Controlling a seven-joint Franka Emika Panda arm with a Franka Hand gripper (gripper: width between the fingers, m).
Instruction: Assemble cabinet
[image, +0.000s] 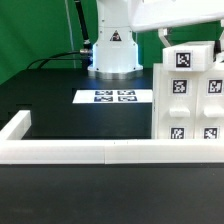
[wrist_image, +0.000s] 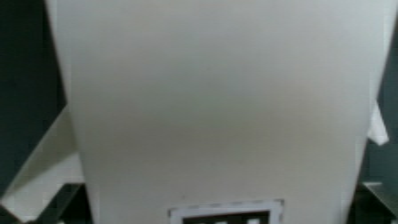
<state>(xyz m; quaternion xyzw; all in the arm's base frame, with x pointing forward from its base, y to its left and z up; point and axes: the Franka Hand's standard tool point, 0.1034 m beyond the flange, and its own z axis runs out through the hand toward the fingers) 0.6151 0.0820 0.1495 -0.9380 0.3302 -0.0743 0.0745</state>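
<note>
While the arm reaches in from the top of the exterior view, the cabinet (image: 192, 95) stands upright on the black table (image: 70, 115) at the exterior view's right, a tall white block whose near face carries four black-and-white square tags in two columns, with a seam running down between the columns. Its foot sits just behind the low white border wall (image: 80, 151), which runs across the foreground and turns back toward the robot at the exterior view's left. A white part of the arm (image: 175, 14) hangs over the cabinet's top edge, and the gripper itself is hidden from this side, but its fingers are spread around a white block. Lying flat on the table between the cabinet and the robot's base (image: 113, 50), the marker board (image: 113, 97) shows its four printed tags and is well apart from the wall. Black cables (image: 55, 55) trail across the table at the rear, toward the exterior view's left, against a green backdrop (image: 30, 30). From the wrist view, a broad, blurred white block held between the gripper's fingers fills nearly the whole picture, with part of one square tag (wrist_image: 226, 212) visible at its edge and dark shapes at the corners too indistinct to identify.
</note>
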